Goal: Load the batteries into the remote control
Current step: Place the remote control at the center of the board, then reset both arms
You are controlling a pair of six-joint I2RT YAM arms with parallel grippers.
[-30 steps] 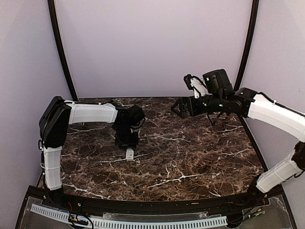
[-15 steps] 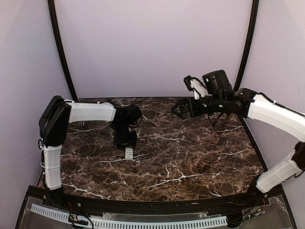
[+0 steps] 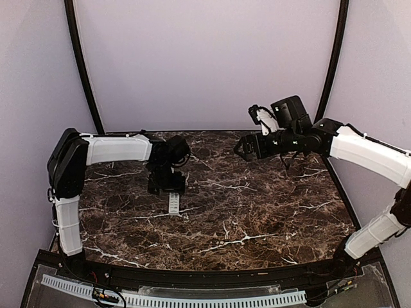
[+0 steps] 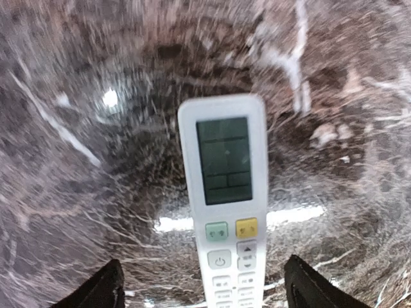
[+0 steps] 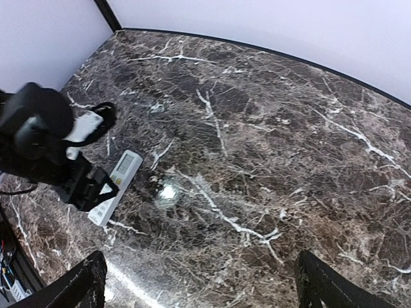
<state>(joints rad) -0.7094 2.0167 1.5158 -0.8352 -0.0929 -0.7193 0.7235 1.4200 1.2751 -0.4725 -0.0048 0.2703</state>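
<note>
Remote control face-up, btns legible only via L wrist cam

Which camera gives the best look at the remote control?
Left wrist: the remote control fills the middle, display and buttons up. Top external shows only its end below the left gripper; right wrist shows it small, partly covered.

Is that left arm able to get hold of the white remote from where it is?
Probably yes: the left gripper hangs open right over the remote control, fingers either side, nothing between.
</note>
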